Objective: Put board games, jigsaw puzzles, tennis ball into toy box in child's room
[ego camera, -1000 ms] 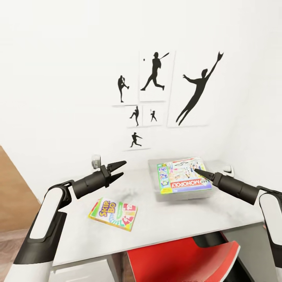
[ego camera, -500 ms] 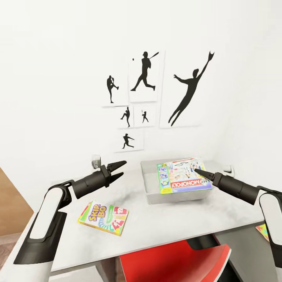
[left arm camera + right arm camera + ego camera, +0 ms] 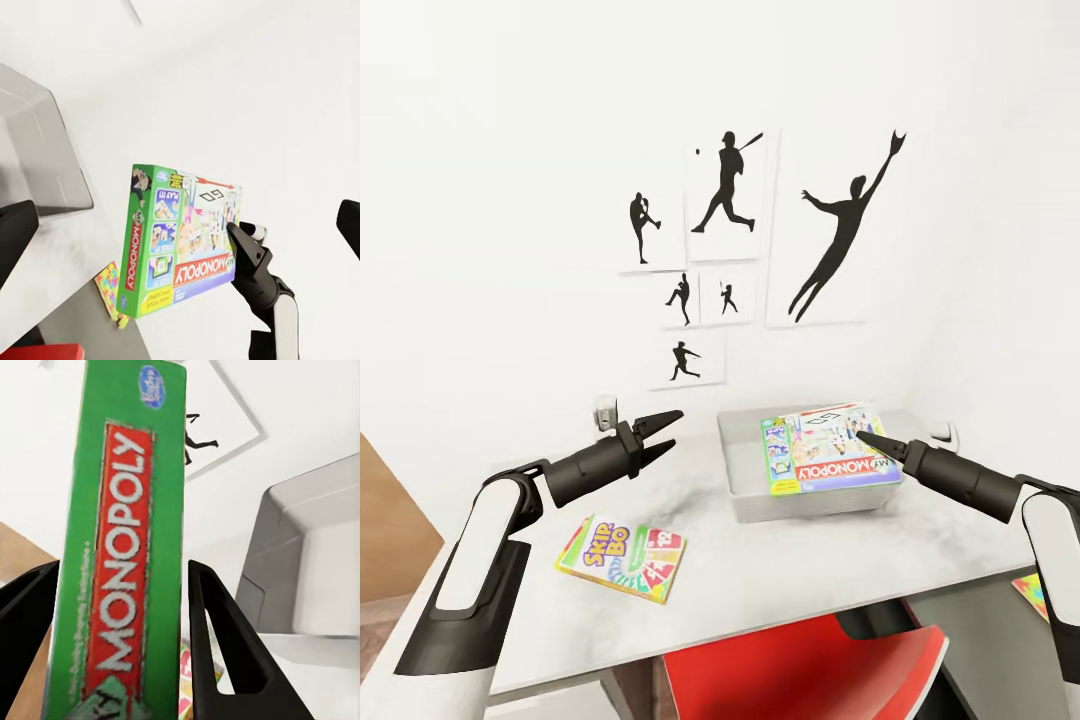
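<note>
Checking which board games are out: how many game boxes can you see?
2. The Monopoly box is in the right claw above the grey toy box; the Skip-Bo box lies on the table. Others may be hidden.

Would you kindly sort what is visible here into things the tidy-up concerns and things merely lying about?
Job:
Monopoly box, held by right gripper
Skip-Bo box
toy box
jigsaw puzzle

Lying about:
red chair
baseball silhouette pictures

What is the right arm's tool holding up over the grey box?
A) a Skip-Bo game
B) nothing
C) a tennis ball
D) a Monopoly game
D: the right tool grips the green Monopoly box over the grey toy box, while the Skip-Bo game lies flat on the table.
</note>
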You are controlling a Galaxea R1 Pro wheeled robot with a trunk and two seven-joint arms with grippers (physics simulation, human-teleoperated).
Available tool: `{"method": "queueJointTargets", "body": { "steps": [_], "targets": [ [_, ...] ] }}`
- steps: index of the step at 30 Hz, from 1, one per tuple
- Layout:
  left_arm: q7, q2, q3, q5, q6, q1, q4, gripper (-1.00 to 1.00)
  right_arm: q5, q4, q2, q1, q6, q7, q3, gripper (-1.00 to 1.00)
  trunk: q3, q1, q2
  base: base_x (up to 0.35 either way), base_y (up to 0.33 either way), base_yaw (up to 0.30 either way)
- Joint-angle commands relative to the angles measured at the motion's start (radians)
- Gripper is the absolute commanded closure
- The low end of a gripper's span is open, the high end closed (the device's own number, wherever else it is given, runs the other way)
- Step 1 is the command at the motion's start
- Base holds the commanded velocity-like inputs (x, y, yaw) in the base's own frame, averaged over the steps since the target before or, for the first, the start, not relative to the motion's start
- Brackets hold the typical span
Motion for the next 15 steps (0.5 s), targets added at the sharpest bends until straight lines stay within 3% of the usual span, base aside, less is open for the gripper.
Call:
{"method": "queueJointTargets", "body": {
  "steps": [1, 6, 15],
  "targets": [
    [0.003, 0.000, 0.001, 0.004, 0.005, -0.001, 0.000, -1.00, 0.006, 0.000, 0.001, -0.001, 0.005, 0.008, -0.001, 1.00, -0.002, 0.001, -0.002, 0.001, -0.040, 0.004],
    [0.003, 0.000, 0.001, 0.004, 0.004, -0.001, 0.000, -1.00, 0.006, 0.000, 0.002, -0.001, 0.005, 0.008, 0.000, 1.00, -0.002, 0.001, -0.002, 0.001, -0.121, 0.053],
    [0.003, -0.001, 0.002, 0.004, 0.004, -0.001, 0.000, -1.00, 0.006, 0.000, 0.003, -0.001, 0.005, 0.008, 0.000, 1.00, -0.002, 0.001, -0.002, 0.000, -0.059, 0.138]
  ]
}}
